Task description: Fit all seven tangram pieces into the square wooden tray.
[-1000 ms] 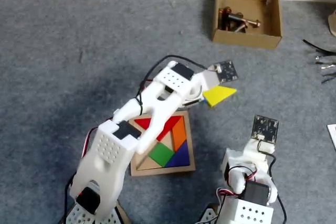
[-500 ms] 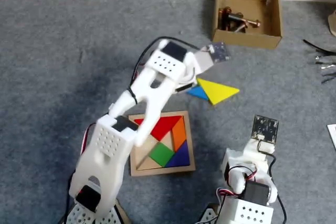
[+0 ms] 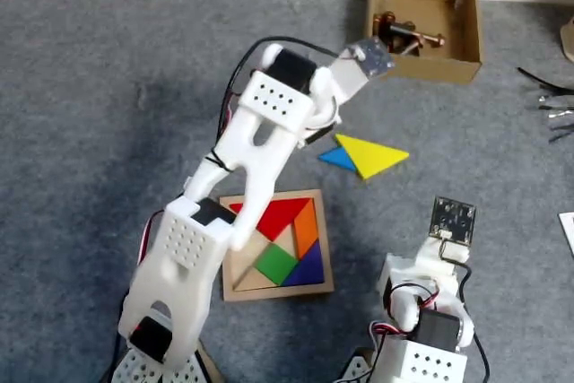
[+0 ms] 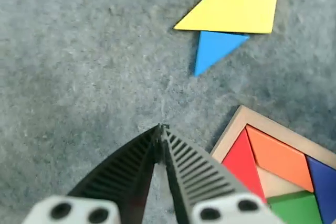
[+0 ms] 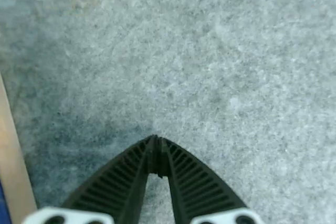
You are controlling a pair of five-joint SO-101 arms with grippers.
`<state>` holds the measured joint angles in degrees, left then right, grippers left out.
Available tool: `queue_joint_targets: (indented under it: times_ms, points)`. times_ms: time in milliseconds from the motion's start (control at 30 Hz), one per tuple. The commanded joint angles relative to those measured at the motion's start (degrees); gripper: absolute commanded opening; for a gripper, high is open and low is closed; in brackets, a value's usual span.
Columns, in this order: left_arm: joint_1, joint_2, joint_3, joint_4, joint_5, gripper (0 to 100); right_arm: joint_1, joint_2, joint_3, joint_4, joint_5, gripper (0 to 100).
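Lying outside the tray [image 3: 328, 241], blue triangle [image 3: 338, 158] sits just beside yellow triangle [image 3: 373, 154].

Likely a robotics workshop. The grey-carpeted desk [image 3: 108, 87] carries a cardboard box [image 3: 417, 67] of metal parts [image 3: 402, 35], with loose cables [image 3: 543, 81] nearby.

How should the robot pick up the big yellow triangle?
Probably from straight above, because the yellow triangle lies flat on the grey mat. Pinch across the tapering end that points away from the blue triangle, which sits against its other side. The two edges there look free.
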<state>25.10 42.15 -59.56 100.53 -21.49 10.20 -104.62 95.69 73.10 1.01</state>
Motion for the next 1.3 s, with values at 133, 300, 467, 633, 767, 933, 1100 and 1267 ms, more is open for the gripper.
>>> queue_joint_targets:
  times_ms: [133,300,467,633,767,933,1100,1267]
  points:
    - [-0.48,-13.58,-1.19,0.7,0.62,0,0.31,-0.66,6.29,-1.54,-0.53,0.5]
    - [-3.38,-20.79,7.16,0.7,0.62,0,0.31,-0.66,6.29,-1.54,-0.53,0.5]
    - [-8.22,-30.29,16.48,0.62,0.62,0,0.4,-0.66,6.29,-1.54,-0.53,0.5]
    - [-15.78,-41.36,21.32,0.53,0.62,0,0.4,-0.66,6.29,-1.54,-0.53,0.5]
    - [-22.55,-49.98,27.12,0.53,0.62,0,0.48,-0.66,6.29,-1.54,-0.53,0.5]
    - [-30.29,-60.7,39.69,0.35,0.53,1,0.48,-0.66,6.29,-1.54,-0.53,0.5]
    - [-34.24,-70.2,49.98,0.35,0.62,1,0.48,-0.66,6.29,-1.54,-0.53,0.5]
    - [-34.59,-79.6,60.7,0.35,0.62,1,0.48,-0.66,6.29,-1.54,-0.53,0.5]
